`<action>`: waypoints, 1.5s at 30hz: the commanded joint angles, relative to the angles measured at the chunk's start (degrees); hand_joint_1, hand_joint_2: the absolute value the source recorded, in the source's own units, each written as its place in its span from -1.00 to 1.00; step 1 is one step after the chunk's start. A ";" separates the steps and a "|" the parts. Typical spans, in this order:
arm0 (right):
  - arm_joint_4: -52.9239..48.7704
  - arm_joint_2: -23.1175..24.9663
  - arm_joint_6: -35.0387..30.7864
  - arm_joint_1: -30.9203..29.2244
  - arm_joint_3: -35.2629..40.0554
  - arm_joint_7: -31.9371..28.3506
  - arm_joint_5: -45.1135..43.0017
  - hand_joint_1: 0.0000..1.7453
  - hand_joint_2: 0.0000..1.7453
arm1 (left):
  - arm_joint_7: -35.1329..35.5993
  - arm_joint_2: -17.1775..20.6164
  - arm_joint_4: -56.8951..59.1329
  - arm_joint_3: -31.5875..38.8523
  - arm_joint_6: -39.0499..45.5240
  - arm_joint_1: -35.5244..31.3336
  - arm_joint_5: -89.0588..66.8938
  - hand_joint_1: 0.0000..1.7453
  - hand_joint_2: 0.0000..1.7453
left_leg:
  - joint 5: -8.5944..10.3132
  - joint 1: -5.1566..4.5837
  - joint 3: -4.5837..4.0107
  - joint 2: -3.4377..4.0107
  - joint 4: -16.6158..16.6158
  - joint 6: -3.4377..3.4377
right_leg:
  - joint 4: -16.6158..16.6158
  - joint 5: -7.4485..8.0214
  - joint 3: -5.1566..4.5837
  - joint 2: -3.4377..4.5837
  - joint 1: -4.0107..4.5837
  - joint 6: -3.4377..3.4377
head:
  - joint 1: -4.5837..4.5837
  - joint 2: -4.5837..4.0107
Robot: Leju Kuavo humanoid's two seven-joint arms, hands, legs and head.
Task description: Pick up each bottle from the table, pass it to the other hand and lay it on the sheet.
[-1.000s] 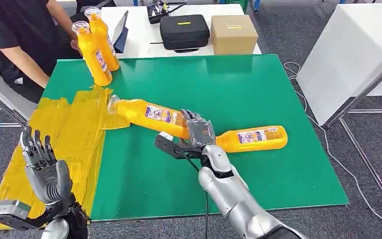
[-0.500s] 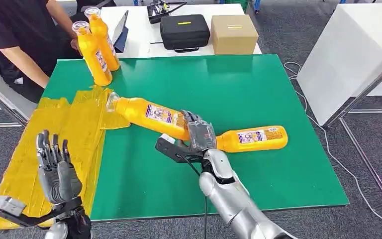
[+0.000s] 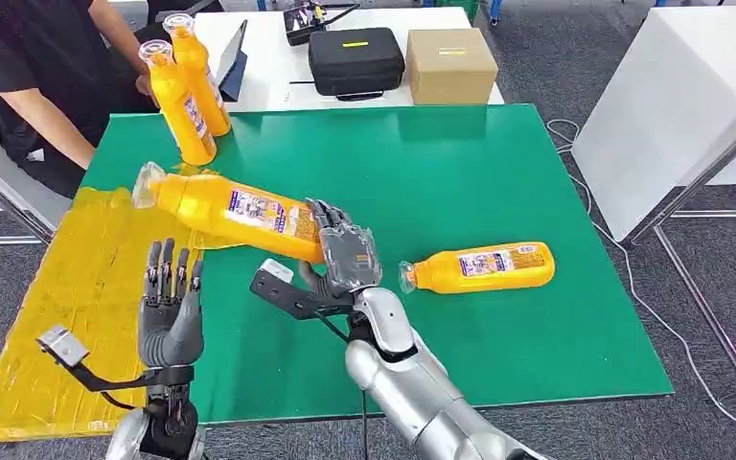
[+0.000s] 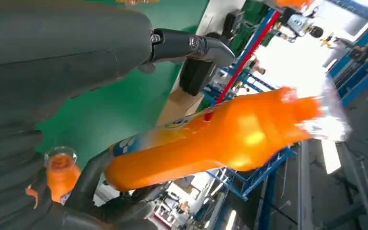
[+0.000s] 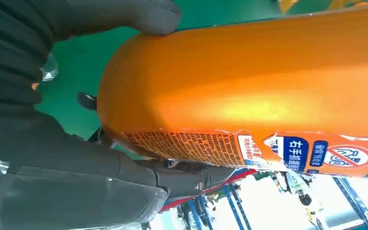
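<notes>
At the left, the yellow sheet (image 3: 67, 287) lies over the green bench (image 3: 498, 163), and the left hand (image 3: 170, 311) is raised at its edge, fingers spread, holding nothing. Next to it the right hand (image 3: 343, 257) grips the base of a lifted orange bottle (image 3: 230, 206), whose cap points over the sheet. Farther right, a second bottle (image 3: 479, 267) lies flat on the bench.

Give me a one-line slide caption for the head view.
Right hand carries an orange bottle toward the open left hand above the yellow sheet.
</notes>
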 commanded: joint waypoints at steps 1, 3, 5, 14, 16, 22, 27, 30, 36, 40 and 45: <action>-0.76 -0.91 0.11 -1.30 2.76 1.02 0.56 1.00 1.00 | 0.87 -1.05 9.07 -0.82 -0.37 -5.60 -0.07 -1.00 1.00 | 0.00 0.00 0.09 -0.11 -0.03 -0.10 | -0.06 -0.03 0.15 -0.14 0.00 0.01 | 0.00 0.00; -0.17 -0.66 0.03 -0.96 3.29 0.95 1.29 1.00 1.00 | 1.18 -0.95 9.57 -1.13 -0.86 -5.99 -0.23 -1.00 1.00 | -0.02 0.00 0.11 -0.12 -0.03 -0.12 | -0.05 -0.06 0.18 -0.14 -0.01 0.01 | 0.00 0.00; 0.12 -0.18 0.61 -0.25 4.12 0.88 1.78 1.00 1.00 | 1.27 -1.10 10.22 -1.05 -0.90 -6.56 -0.29 -1.00 1.00 | -0.03 0.00 0.15 -0.07 -0.05 -0.12 | -0.07 -0.05 0.20 -0.10 -0.01 0.00 | 0.00 0.00; 4.56 1.98 3.04 1.84 9.51 1.20 3.05 1.00 1.00 | 2.25 -1.24 6.04 -0.55 -0.91 -5.55 -0.81 -1.00 1.00 | -0.03 0.02 0.10 0.03 -0.05 -0.10 | -0.06 -0.03 0.12 -0.01 0.03 -0.01 | 0.00 0.00; 4.56 1.98 3.04 1.84 9.51 1.20 3.05 1.00 1.00 | 2.25 -1.24 6.04 -0.55 -0.91 -5.55 -0.81 -1.00 1.00 | -0.03 0.02 0.09 0.06 -0.06 -0.09 | -0.06 -0.02 0.10 0.01 0.03 -0.01 | 0.00 0.00; 7.47 2.64 4.62 2.40 16.10 2.55 2.97 1.00 1.00 | 3.05 -1.45 6.43 0.06 -0.70 -6.40 -0.58 -1.00 1.00 | -0.02 0.01 0.04 0.04 -0.05 -0.06 | -0.05 -0.01 0.05 0.02 0.02 0.00 | 0.00 0.00; 9.34 2.64 5.19 4.02 22.55 3.77 1.35 1.00 1.00 | 3.21 -1.52 5.04 1.19 -0.68 -5.73 -0.56 -1.00 1.00 | -0.05 0.04 0.17 0.03 -0.10 -0.12 | -0.13 -0.04 0.20 -0.01 0.04 -0.02 | -0.02 0.02; 9.29 2.64 5.37 4.24 23.11 3.71 1.36 1.00 1.00 | 3.21 -1.48 4.74 1.17 -0.71 -5.44 -0.57 -1.00 1.00 | -0.05 0.03 0.12 0.05 -0.08 -0.10 | -0.10 -0.04 0.16 0.01 0.03 -0.02 | -0.02 0.00; 9.21 2.64 5.83 4.06 22.92 3.47 1.24 1.00 1.00 | 2.98 -1.41 4.25 1.05 -0.58 -5.05 -0.91 -1.00 1.00 | -0.02 0.03 0.05 -0.01 -0.07 -0.08 | -0.09 -0.03 0.07 -0.06 0.03 -0.01 | -0.02 0.00; 9.54 2.64 7.33 5.60 24.33 2.69 1.50 1.00 1.00 | 1.87 -1.25 2.30 1.93 0.81 -3.69 -1.73 -1.00 1.00 | -0.08 0.08 0.18 -0.02 -0.07 -0.16 | -0.14 -0.08 0.24 -0.09 0.06 -0.01 | 0.00 0.00; 12.11 2.56 7.48 5.05 25.61 0.98 -0.47 1.00 1.00 | 1.53 -0.95 1.67 2.50 1.64 -2.95 -1.54 -0.62 1.00 | -0.03 0.04 0.10 -0.02 -0.10 -0.10 | -0.13 -0.05 0.14 -0.08 0.04 -0.01 | 0.00 0.00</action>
